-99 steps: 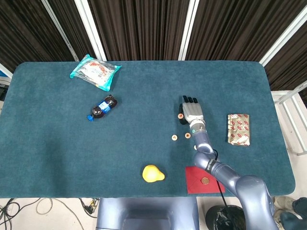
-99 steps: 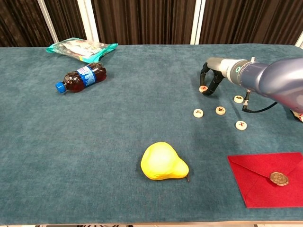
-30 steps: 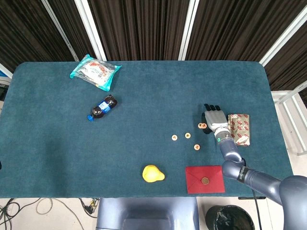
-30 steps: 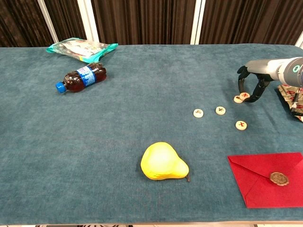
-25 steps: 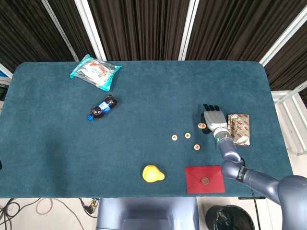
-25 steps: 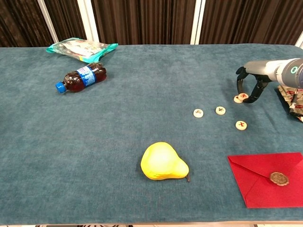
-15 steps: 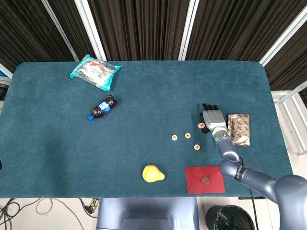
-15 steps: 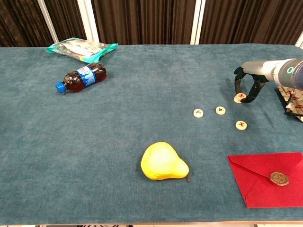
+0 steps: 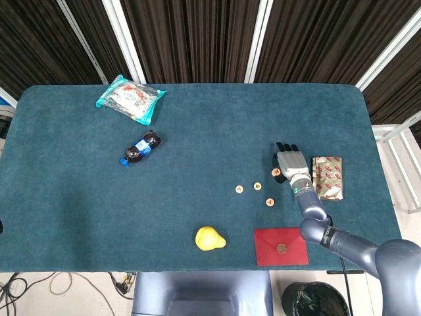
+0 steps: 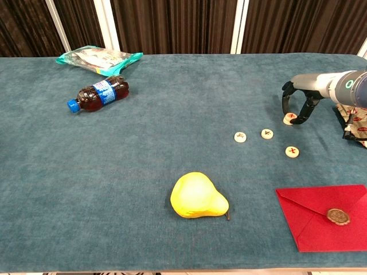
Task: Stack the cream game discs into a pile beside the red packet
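Several cream game discs with red marks lie flat on the teal table: one (image 9: 239, 189), one (image 9: 257, 187), one (image 9: 269, 202) and two stacked farthest right. In the chest view the last disc (image 10: 290, 118) rests on another disc under my right hand (image 10: 298, 100), whose fingers arch over it, spread, without gripping it. In the head view that right hand (image 9: 288, 161) sits between this disc and a red-and-gold patterned packet (image 9: 327, 178). A red envelope (image 9: 281, 246) with a gold seal lies at the front edge. No left hand shows.
A yellow pear (image 10: 198, 196) lies front centre. A dark soda bottle (image 10: 97, 94) lies on its side at the left, and a teal snack bag (image 10: 98, 58) sits at the far left back. The table's front edge (image 9: 197, 270) runs just below the envelope.
My right hand brought one disc rightward from beside the others toward the patterned packet and set it down. Over the last second its fingers have loosened and drifted slightly left; the disc stays put.
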`<control>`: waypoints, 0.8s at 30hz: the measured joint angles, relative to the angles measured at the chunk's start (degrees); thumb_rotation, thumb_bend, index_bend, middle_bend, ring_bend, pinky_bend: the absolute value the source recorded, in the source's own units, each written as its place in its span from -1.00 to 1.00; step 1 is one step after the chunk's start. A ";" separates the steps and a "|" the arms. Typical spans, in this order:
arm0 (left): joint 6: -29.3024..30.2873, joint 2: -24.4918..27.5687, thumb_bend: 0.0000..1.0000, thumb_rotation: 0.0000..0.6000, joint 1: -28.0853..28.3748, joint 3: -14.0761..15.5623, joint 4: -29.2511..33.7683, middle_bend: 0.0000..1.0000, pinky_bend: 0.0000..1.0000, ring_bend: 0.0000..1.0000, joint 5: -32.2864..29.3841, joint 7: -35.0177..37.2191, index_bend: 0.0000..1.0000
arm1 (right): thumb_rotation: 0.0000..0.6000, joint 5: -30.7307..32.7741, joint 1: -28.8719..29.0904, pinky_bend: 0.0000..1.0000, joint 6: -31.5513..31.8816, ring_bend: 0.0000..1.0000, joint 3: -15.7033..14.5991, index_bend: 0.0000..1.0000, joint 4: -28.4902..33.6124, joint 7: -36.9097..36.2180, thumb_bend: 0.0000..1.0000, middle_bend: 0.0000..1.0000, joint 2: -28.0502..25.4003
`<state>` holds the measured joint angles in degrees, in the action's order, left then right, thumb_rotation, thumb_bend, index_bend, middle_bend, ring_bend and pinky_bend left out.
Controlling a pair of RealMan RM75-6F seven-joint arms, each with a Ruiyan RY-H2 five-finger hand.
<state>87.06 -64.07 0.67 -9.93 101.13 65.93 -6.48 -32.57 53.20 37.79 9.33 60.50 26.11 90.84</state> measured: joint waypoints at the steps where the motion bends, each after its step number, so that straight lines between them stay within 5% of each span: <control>1: 0.01 0.00 0.26 1.00 -0.01 0.00 0.00 -1.00 -1.00 -1.00 0.00 0.00 -0.90 | 1.00 0.02 0.02 -1.00 -0.01 -1.00 -0.05 -0.11 0.03 0.04 -0.24 -1.00 0.00; 14: 0.09 0.02 0.26 1.00 -0.06 -0.09 -0.10 -1.00 -1.00 -1.00 -0.15 0.16 -0.90 | 1.00 -0.65 0.32 -1.00 1.62 -1.00 0.45 -0.15 1.84 -0.14 -0.24 -1.00 -0.35; 24: 0.14 0.08 0.26 1.00 -0.09 -0.10 0.04 -1.00 -1.00 -1.00 -0.08 0.30 -0.90 | 1.00 -4.60 -0.26 -1.00 6.22 -1.00 1.45 -0.16 10.59 -0.96 -0.24 -1.00 -3.10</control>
<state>87.19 -63.99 0.57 -10.03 101.17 65.85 -6.18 -37.17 52.94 44.00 10.78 71.10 25.15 87.74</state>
